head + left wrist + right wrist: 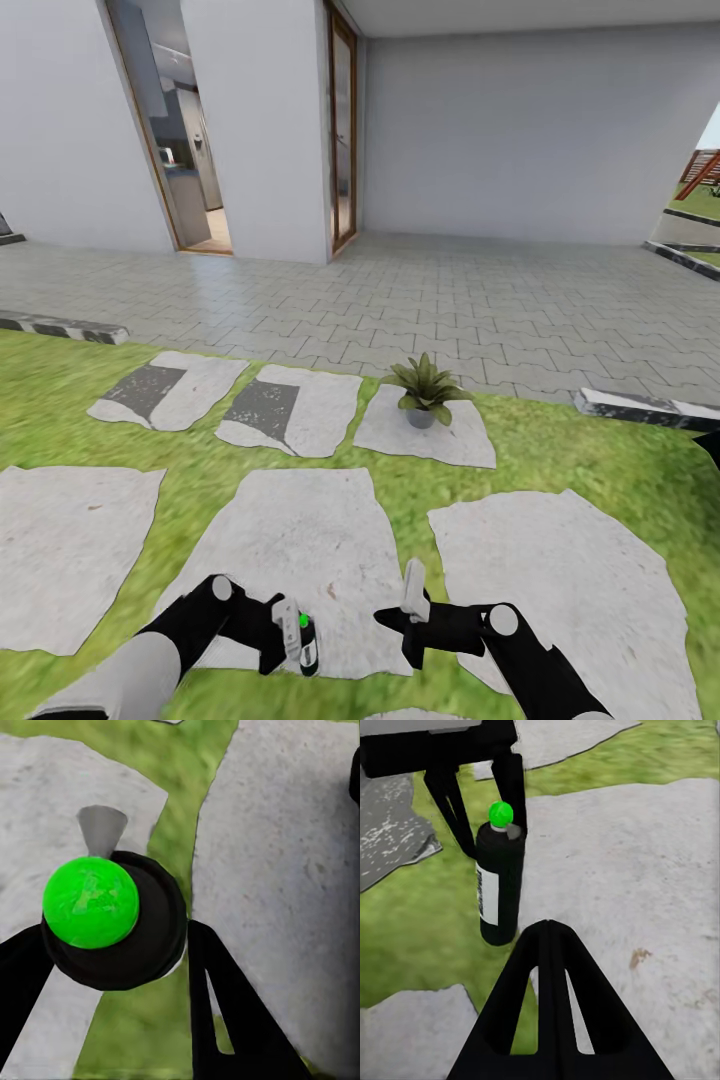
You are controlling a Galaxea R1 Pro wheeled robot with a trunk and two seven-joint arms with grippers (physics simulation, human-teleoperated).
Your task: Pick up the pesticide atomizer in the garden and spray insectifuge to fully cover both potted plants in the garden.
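Pesticide atomizer (305, 640) is sitting in the left end effector (290, 640), low in the head view above the near edge of a pale stepping stone (290, 540) in the lawn (530, 450). The left wrist view is looking straight down on its dark body and bright green cap, with a black finger (225, 1005) pressing at either side, so the left end effector is narrowed onto the bottle and carrying it. From the right wrist view the bottle (500, 881) is hanging upright, its white label facing that camera and the left fingers (514, 787) clamping it near the top. The right end effector (412, 610) is hovering just beside it, apart from the bottle and carrying nothing; its fingers look drawn together in the right wrist view, though I cannot tell for sure how far they are closed. One potted plant (427, 388) is standing on a farther stepping stone (430, 430) by the edge of the grey paving (450, 300), well apart from the bottle; no whitish specks are showing on its leaves at this size. By my judgement the pickup is done and the spraying step is just beginning: the next move is calling for bringing the bottle much closer to that plant, turning its nozzle toward the leaves, and then finding the second pot.
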